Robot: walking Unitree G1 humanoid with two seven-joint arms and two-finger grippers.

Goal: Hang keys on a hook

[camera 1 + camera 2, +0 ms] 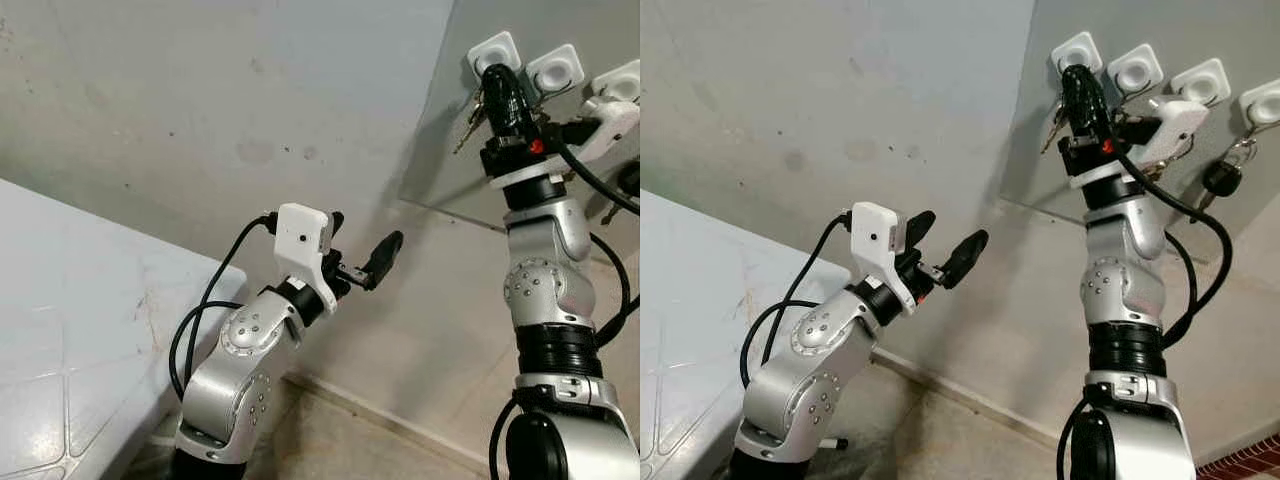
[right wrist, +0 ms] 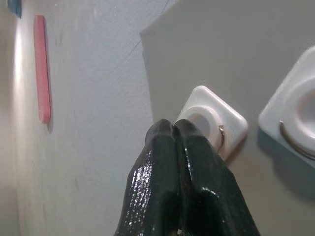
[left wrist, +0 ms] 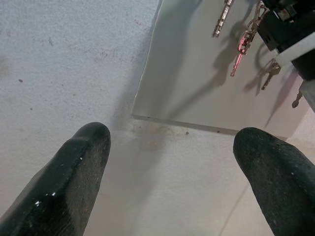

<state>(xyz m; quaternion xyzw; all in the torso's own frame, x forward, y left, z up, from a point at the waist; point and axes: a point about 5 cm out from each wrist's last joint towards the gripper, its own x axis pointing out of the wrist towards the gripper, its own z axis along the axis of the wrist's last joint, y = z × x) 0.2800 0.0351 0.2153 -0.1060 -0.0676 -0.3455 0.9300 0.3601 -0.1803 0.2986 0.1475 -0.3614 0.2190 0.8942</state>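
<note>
- The right gripper (image 1: 1080, 80) is raised to the grey board (image 1: 1200, 200) on the wall, with its tip right at the leftmost white hook (image 2: 212, 120).
- Its fingers (image 2: 167, 167) are pressed fully together in the right wrist view. A bunch of keys (image 1: 470, 118) dangles just beside them in the head views, so I'd guess they're pinching the key ring, though the actual contact isn't visible.
- There's a row of white square hook pads along the top of the board. The next hook (image 1: 1137, 68) has keys on it, and a black-headed key (image 1: 1222, 178) already hangs from one further right.
- The left gripper (image 1: 945, 250) is parked lower, well apart from the board, with its fingers (image 3: 74, 172) spread wide and holding nothing. It's just pointing at the wall below the board.
- The pale bench (image 1: 60, 330) sits off to the robot's left and isn't involved.
- My read on the step: the final bit, getting the ring over the little metal hook on that pad.
- The next move looks fiddly: nudge the ring onto the hook tip, let it settle, then open up and back straight off so nothing snags.
</note>
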